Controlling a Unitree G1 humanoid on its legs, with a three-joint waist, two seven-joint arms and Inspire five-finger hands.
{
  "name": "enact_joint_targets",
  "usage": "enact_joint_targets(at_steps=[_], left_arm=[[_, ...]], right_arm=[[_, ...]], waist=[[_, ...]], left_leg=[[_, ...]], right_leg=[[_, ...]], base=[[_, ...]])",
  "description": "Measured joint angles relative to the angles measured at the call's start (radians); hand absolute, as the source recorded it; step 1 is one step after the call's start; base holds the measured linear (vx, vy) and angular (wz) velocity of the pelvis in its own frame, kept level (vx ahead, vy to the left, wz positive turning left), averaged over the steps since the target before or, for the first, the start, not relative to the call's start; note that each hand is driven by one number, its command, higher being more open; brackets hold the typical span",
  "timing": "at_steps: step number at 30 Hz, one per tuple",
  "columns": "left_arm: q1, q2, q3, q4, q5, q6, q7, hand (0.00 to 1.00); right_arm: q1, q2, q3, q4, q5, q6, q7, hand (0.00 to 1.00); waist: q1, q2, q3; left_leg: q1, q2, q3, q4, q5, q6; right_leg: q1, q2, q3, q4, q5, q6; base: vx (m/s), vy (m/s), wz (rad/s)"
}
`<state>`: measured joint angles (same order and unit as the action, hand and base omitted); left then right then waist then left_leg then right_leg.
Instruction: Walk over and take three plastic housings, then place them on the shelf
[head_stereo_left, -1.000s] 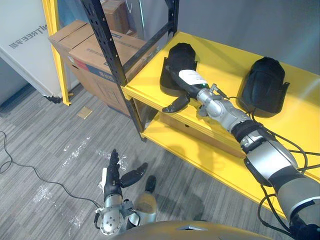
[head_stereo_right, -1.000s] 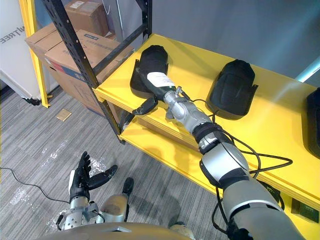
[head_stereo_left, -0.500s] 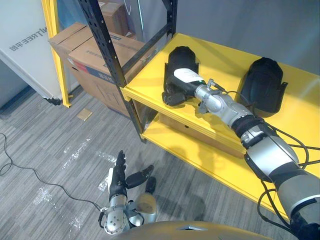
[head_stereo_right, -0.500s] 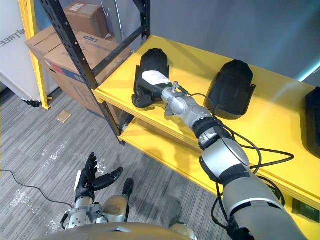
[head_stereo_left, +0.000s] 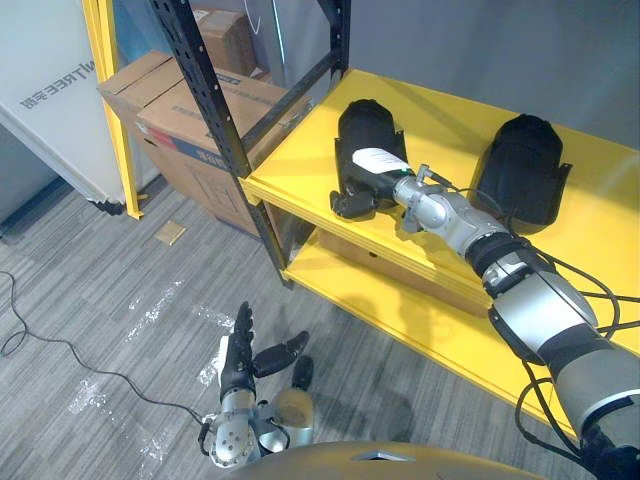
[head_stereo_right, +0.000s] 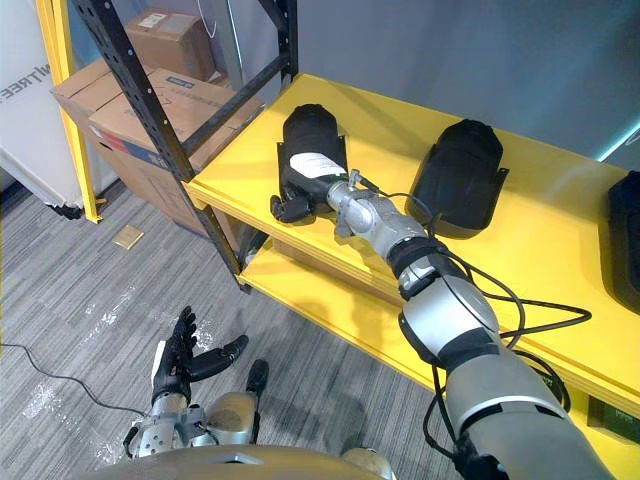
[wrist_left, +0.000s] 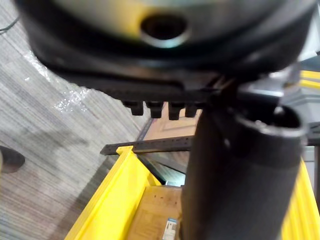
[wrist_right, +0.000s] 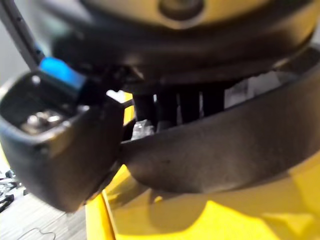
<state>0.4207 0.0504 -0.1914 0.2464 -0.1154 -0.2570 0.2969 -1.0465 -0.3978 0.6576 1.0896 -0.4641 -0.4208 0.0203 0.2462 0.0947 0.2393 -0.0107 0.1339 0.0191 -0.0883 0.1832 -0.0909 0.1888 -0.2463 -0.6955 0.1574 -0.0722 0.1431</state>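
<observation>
Black plastic housing (head_stereo_left: 366, 122) on yellow shelf (head_stereo_left: 440, 108), its near end clasped by right hand (head_stereo_left: 373, 176).

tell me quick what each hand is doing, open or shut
left hand: open, fingers straight, holding nothing.
right hand: shut on the leftmost black plastic housing, which lies on the yellow shelf.

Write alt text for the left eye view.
The right hand grips a black housing on a yellow shelf, with a second housing beside it. The left hand hangs open above the floor.
</observation>
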Motion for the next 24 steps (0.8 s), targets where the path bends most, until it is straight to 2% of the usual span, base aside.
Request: enact_joint_targets(at_steps=[4,9,15,20,24], left_arm=[[0.000,0.000,0.000,0.000,0.000,0.000,0.001,1.00],[0.000,-0.001,-0.002,0.001,0.000,0.000,0.004,1.00],[-0.001,-0.004,-0.035,0.021,-0.032,0.000,0.043,1.00],[-0.002,-0.017,-0.048,0.021,-0.038,0.003,0.053,1.00],[-0.021,-0.016,-0.052,0.021,-0.038,0.021,0.066,1.00]], right_arm=[[0.000,0.001,0.000,0.000,-0.001,0.018,-0.016,0.00],[0.000,0.008,-0.014,0.000,0.000,0.139,-0.077,0.00],[-0.014,0.043,-0.117,0.000,0.019,0.330,-0.117,0.00],[-0.066,0.085,-0.161,0.004,0.050,0.425,-0.117,0.00],[-0.091,0.101,-0.178,0.006,0.116,0.456,-0.117,0.00]], waist=[[0.001,0.004,-0.001],[0.008,0.016,0.000],[0.022,0.031,-0.002],[0.026,0.032,-0.001],[0.030,0.033,-0.001]], left_leg=[[-0.002,0.000,0.000,0.000,0.000,0.000],[-0.001,-0.001,0.000,0.000,0.000,0.000],[-0.002,-0.001,0.000,0.003,0.006,-0.008],[-0.005,0.001,-0.002,0.003,0.009,-0.010],[-0.013,0.001,-0.013,0.004,0.011,-0.012]], right_leg=[[-0.002,-0.001,0.000,0.001,0.000,0.000],[-0.004,-0.005,0.000,0.010,-0.005,0.000],[-0.010,-0.008,0.000,0.019,-0.011,0.002],[-0.010,-0.004,-0.003,0.015,-0.011,0.002],[-0.010,-0.001,-0.012,0.013,-0.011,0.002]], base=[[-0.03,-0.014,0.00],[-0.03,-0.011,0.00],[-0.02,-0.009,0.00],[-0.01,-0.005,0.01],[-0.01,-0.008,0.08]])
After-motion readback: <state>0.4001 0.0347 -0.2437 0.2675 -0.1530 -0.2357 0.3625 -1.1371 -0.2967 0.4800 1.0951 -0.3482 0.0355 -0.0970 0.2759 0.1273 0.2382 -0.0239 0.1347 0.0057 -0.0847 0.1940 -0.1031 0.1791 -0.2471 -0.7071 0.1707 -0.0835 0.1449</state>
